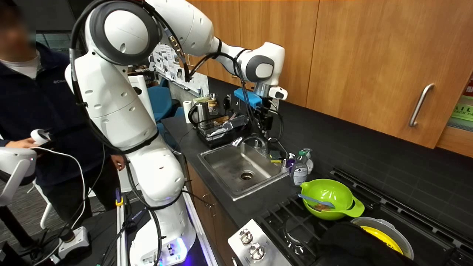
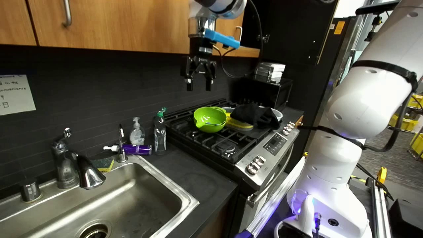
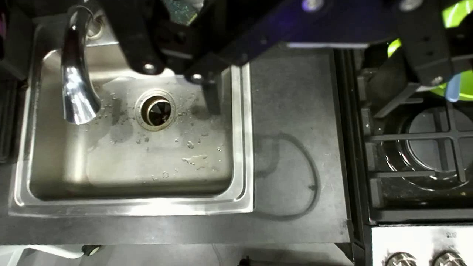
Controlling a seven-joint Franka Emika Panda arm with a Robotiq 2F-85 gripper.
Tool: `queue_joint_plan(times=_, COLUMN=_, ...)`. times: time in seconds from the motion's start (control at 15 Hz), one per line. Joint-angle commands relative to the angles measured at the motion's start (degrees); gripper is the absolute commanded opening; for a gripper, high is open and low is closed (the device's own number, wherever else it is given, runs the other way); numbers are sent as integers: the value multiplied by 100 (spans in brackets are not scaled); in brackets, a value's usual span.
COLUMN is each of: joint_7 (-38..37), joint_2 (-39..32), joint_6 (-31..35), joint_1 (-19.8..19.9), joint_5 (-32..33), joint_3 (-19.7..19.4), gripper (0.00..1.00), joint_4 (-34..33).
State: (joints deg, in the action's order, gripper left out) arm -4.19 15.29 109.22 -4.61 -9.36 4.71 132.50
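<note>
Gripper (image 2: 199, 86) at the upper centre of an exterior view: jaws spread apart, nothing between them. Faucet (image 3: 75, 74), upper left in the wrist view, overhangs the sink (image 3: 129, 208); a low sideways sweep could strike it, since it juts outward.

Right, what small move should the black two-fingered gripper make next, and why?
Perhaps ease toward the round lime-green bowl: the black two-fingered gripper hangs open and empty, and the bowl shows only at the wrist view's right edge.
</note>
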Motion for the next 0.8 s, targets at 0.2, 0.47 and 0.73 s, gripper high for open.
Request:
queue_joint_plan(times=0.2, joint_7=-336, joint_2=463, joint_6=162, joint_1=345, joint_5=13, joint_3=-234, gripper=100, joint_4=912)
queue_joint_plan(times=0.47, joint_7=-398, joint_2=496, joint_6=325, joint_1=495, joint_5=-44, joint_3=-368, gripper=100, joint_4=1331)
queue_joint_plan(times=0.73, joint_7=-418, joint_2=368, joint_6=753, joint_1=549, joint_5=-88, joint_3=-429, gripper=100, joint_4=1556)
